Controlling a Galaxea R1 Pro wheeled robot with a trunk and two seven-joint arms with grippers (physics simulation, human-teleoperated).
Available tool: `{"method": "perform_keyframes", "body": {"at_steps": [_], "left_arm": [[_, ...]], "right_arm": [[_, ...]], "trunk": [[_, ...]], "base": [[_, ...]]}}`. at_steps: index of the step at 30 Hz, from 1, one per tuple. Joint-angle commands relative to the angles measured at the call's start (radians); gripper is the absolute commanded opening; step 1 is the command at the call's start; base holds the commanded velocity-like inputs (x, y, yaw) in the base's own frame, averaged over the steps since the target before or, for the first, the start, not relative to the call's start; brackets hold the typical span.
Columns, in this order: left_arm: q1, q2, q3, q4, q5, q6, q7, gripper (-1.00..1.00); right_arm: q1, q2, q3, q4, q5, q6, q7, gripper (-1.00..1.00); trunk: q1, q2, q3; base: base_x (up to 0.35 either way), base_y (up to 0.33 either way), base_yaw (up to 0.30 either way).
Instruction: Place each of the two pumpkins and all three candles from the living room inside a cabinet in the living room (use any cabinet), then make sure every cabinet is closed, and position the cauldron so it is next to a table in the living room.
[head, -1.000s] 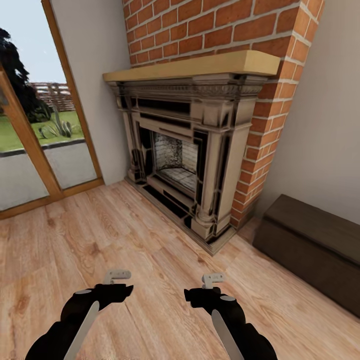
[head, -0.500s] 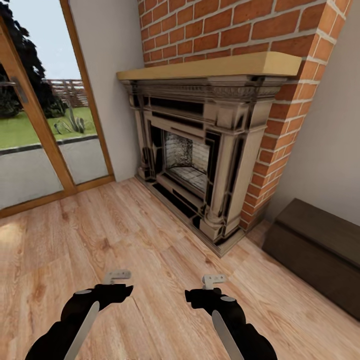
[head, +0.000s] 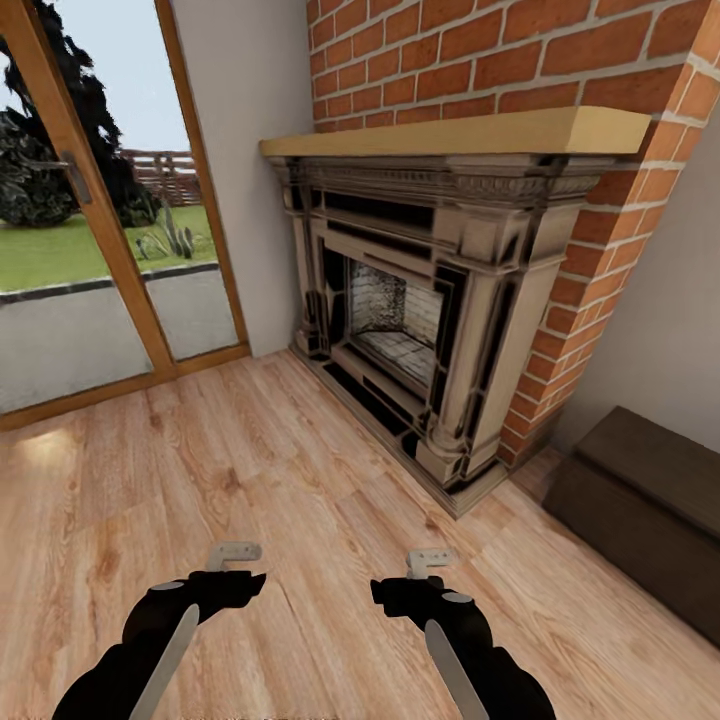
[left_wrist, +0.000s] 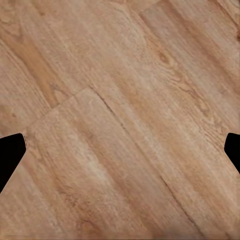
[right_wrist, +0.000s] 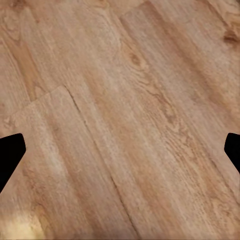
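Both grippers, left gripper (head: 236, 568) and right gripper (head: 425, 575), hang spread and empty over the plank floor (head: 250, 480). A dark-brown cabinet (head: 640, 510) stands closed right of the brick fireplace (head: 430, 330).

The head camera is swinging toward the robot's left, so the whole scene is sliding rightward in the head view. The fireplace (head: 420, 330) and its brick column (head: 560, 200) are drifting right and slightly down. The cabinet (head: 640, 510) is slipping toward the right edge, with less of it in view than a second ago. The glass door (head: 90, 230) is taking up more of the left side, and its handle (head: 72, 172) and more of the dark tree (head: 45, 150) are coming into sight.
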Motion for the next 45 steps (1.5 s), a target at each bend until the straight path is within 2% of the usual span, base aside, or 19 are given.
{"method": "perform_keyframes", "body": {"at_steps": [1, 33, 45], "left_arm": [[-0.001, 0.001, -0.002, 0.000, 0.009, 0.004, 0.009, 1.00], [-0.001, 0.002, -0.001, 0.001, 0.013, 0.007, 0.003, 1.00], [-0.001, 0.002, -0.001, 0.000, 0.013, 0.010, 0.001, 1.00]], "right_arm": [[-0.001, 0.000, 0.001, -0.001, -0.010, 0.002, -0.010, 1.00], [-0.001, -0.001, 0.005, 0.007, -0.007, -0.005, -0.008, 1.00], [-0.001, 0.001, 0.014, 0.010, -0.004, -0.007, -0.008, 1.00]], "trunk": [[-0.004, 0.007, 0.001], [-0.127, 0.231, 0.058], [-0.173, 0.315, 0.095]], "base": [[0.000, 0.000, 0.145], [0.000, 0.000, 0.139], [0.000, 0.000, 0.112]]}}
